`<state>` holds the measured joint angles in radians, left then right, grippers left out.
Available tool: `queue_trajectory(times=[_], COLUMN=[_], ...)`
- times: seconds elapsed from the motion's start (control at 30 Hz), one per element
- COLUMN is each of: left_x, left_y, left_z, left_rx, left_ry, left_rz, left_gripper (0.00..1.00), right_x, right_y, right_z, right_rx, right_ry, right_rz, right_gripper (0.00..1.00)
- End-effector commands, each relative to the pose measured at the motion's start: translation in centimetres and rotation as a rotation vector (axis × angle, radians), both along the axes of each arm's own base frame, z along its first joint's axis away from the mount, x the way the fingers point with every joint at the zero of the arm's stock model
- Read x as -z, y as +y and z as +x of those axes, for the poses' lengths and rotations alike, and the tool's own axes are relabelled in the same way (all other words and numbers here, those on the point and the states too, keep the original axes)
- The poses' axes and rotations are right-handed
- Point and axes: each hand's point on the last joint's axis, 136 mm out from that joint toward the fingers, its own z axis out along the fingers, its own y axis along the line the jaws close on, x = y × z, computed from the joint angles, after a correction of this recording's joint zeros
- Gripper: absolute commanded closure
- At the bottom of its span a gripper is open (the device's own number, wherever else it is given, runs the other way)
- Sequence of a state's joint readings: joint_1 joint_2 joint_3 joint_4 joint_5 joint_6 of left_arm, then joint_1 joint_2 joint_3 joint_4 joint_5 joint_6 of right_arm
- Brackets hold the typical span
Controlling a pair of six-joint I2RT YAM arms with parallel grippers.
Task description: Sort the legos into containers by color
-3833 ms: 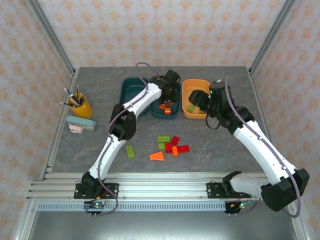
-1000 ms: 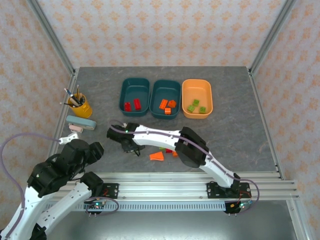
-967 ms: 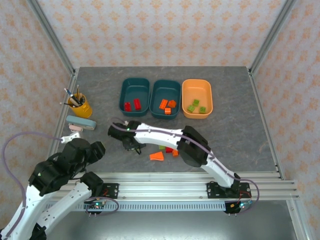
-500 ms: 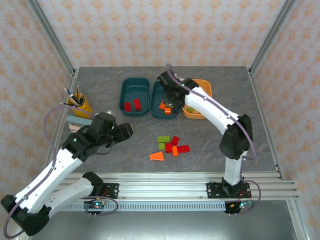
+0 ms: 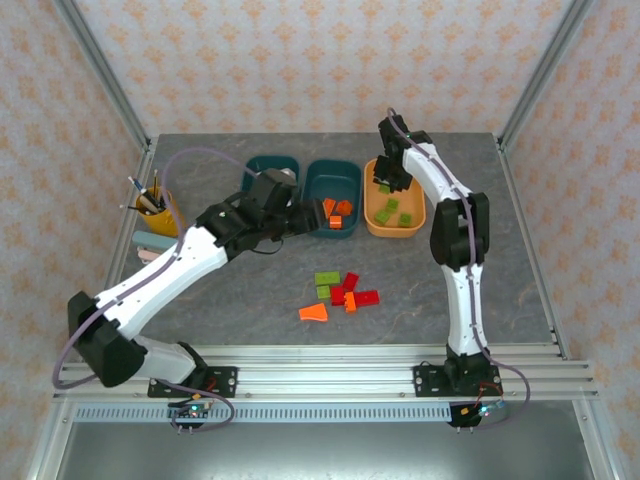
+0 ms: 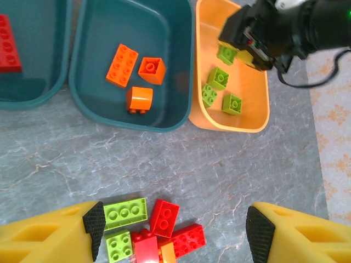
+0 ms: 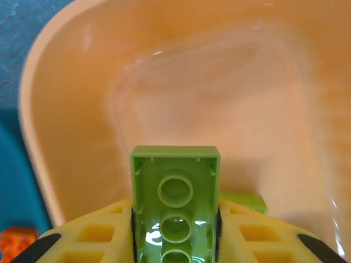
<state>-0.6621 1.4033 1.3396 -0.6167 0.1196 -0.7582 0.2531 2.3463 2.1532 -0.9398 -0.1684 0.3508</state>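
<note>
Grey marbled table (image 5: 530, 260) nearest you carries what is left to sort: a tight heap of loose legos (image 5: 340, 290) in red, light green and orange, with the orange wedge (image 5: 314, 313) at its near edge. Your left gripper (image 6: 175, 223) hangs raised over the table, and its wrist view looks down on that heap. Its yellow fingers (image 6: 55, 235) are spread wide to either side with nothing between them. I judge it is held open so it can drop onto the next brick, though which one it is lined up for you cannot tell.

Beyond the heap, the three containers sit close side by side. The left teal tray (image 6: 38, 55) holds red, the middle teal tray (image 6: 109, 22) holds three orange bricks (image 6: 136, 74), and the orange tray (image 6: 255, 82) on the right holds the green bricks (image 6: 219, 78). Each colour already has its home.

Farthest out, your right arm is stretched long over that orange tray. The right gripper (image 7: 175, 230) is closed narrowly on a light green brick (image 7: 175, 189), pinching its two long sides. The brick's hollow underside faces the wrist camera, and it is clear above the tray floor. It is held there because green belongs in this tray. What remains is to let go, low enough that the brick does not bounce out over the rim.
</note>
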Motion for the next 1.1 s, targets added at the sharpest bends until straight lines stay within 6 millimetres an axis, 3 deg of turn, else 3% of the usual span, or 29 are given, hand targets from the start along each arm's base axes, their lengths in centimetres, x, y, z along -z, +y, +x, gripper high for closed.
queue_trajectory(times=[0.0,0.13,0.23,0.33,0.53,0.6,0.67,0.87,1.07], left_x=[-1.0,0.2,1.4,2.7,5.6,6.9,7.9,11.5,15.6], left_y=[-0.7,-1.5,-1.9,-2.1,-2.8,-3.6,-4.7,-8.4,-10.0], left_z=[1.2,1.4,1.2,0.8,-0.5,-1.0,-1.4,-1.9,-1.7], left_rx=[-0.004,0.01,0.031,0.046,0.091,0.129,0.178,0.349,0.419], left_ry=[-0.04,-0.01,0.014,0.047,0.13,0.162,0.18,0.238,0.312], left_rz=[0.018,0.05,0.086,0.122,0.178,0.195,0.22,0.339,0.458], left_gripper=[0.28,0.28,0.28,0.28,0.28,0.29,0.3,0.34,0.35], right_x=[1.1,2.6,1.8,-1.0,-10.0,-12.4,-13.6,-12.6,-11.6], right_y=[0.3,-0.2,0.2,0.1,-0.8,-1.0,-0.8,0.4,0.3], right_z=[0.0,0.3,0.4,0.6,-1.2,-3.3,-6.1,-17.9,-28.6], right_rx=[-0.055,-0.031,-0.04,-0.034,-0.008,-0.005,-0.017,-0.09,-0.158], right_ry=[0.051,0.079,0.067,0.015,-0.168,-0.22,-0.253,-0.284,-0.321], right_rz=[0.028,0.053,0.074,0.086,0.059,0.038,0.036,0.19,0.396], right_gripper=[0.64,0.53,0.45,0.4,0.41,0.41,0.41,0.38,0.31])
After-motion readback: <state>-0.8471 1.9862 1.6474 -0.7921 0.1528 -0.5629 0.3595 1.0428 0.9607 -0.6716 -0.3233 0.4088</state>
